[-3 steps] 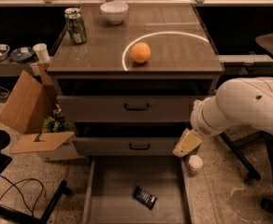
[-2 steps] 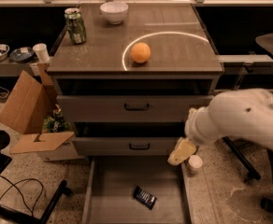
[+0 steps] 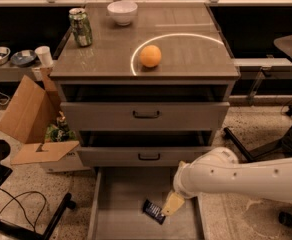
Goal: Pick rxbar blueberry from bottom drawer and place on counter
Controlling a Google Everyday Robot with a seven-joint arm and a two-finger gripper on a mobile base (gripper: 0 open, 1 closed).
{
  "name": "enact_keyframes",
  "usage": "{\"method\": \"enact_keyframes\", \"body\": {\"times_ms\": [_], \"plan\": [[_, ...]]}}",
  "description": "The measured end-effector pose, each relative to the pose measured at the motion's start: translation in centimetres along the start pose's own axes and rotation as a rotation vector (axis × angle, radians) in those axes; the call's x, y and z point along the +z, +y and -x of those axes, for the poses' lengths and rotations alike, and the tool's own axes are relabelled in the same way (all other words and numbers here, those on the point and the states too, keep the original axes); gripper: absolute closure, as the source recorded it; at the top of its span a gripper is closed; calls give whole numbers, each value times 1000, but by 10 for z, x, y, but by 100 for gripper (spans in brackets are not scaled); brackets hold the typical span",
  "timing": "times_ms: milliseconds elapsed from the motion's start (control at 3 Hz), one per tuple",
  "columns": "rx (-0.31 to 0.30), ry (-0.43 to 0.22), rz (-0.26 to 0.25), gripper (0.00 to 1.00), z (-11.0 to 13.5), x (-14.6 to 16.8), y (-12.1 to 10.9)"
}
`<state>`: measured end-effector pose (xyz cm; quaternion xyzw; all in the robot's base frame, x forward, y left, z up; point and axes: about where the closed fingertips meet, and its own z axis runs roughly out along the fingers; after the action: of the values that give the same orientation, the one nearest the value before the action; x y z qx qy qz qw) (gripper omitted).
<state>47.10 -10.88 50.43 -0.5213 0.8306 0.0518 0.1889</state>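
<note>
The rxbar blueberry (image 3: 154, 211) is a dark navy bar lying flat on the floor of the open bottom drawer (image 3: 121, 204), right of its middle. My gripper (image 3: 172, 204) hangs low over the drawer at the end of the white arm, its pale tips just right of the bar and very close to it. The counter (image 3: 186, 59) is the glossy grey-brown cabinet top with a bright curved ring of light. An orange (image 3: 150, 56) sits on it near the middle.
A white bowl (image 3: 122, 12) stands at the back of the counter and a green can at its left edge. Two upper drawers with black handles (image 3: 146, 115) are ajar. An open cardboard box (image 3: 33, 119) is at the left. A chair base (image 3: 266, 139) is at the right.
My arm has swung left and down. The gripper has moved from beside the drawer's right wall to over the drawer floor next to the bar.
</note>
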Motion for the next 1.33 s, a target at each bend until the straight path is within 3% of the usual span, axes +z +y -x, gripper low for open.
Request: {"method": "enact_keyframes", "body": {"times_ms": [667, 1000, 1333], "plan": [[59, 40, 40, 0, -59, 108, 0], [59, 40, 40, 0, -59, 108, 0], [67, 28, 57, 0, -61, 137, -1]]}}
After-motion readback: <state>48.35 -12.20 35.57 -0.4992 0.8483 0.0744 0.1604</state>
